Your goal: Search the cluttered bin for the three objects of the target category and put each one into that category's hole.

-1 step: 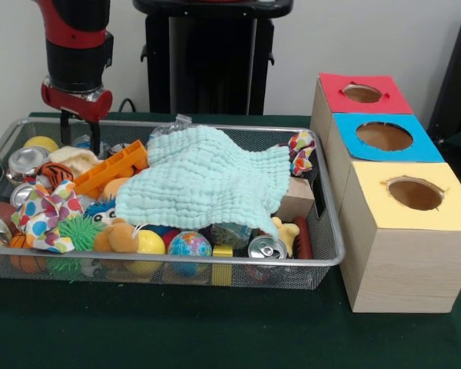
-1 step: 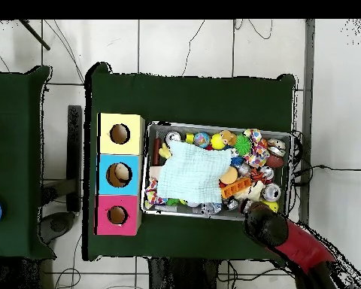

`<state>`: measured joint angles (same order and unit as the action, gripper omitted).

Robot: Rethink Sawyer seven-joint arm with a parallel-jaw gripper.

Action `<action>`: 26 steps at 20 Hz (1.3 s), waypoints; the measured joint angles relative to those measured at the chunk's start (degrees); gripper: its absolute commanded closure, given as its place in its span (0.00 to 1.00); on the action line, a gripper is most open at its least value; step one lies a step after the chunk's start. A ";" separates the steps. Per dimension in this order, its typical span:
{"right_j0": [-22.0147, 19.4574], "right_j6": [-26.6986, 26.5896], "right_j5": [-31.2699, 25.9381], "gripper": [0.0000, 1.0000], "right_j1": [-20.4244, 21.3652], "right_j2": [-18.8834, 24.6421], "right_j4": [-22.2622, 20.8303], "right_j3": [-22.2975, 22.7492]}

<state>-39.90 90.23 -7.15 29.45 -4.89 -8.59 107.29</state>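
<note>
The pincer (image 1: 80,129), its two fingers parted and holding nothing, hangs over the wire bin's (image 1: 326,231) back corner, where the mint cloth (image 1: 207,184) beside it hides targets and could snag

We find the wire bin (image 1: 323,257) crammed: a pale green cloth (image 1: 207,184) blankets its middle, toys and cans packing every edge. The three box holes (image 1: 384,136) stand unobstructed, and the green desk (image 1: 177,330) around them lies open.
</note>
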 measured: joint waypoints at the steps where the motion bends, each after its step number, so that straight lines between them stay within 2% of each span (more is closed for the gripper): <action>1: -0.12 0.00 0.00 0.00 -0.07 0.10 0.00 -0.10; 11: -0.13 0.00 -0.14 0.00 -0.39 0.19 0.00 -0.58; 20: -0.14 0.00 -4.28 0.00 -0.67 0.44 0.03 -2.45; 26: -0.13 -0.01 -4.42 0.00 -0.83 0.42 1.12 -2.47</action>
<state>-40.02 90.22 -11.57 28.61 -4.47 -7.47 104.83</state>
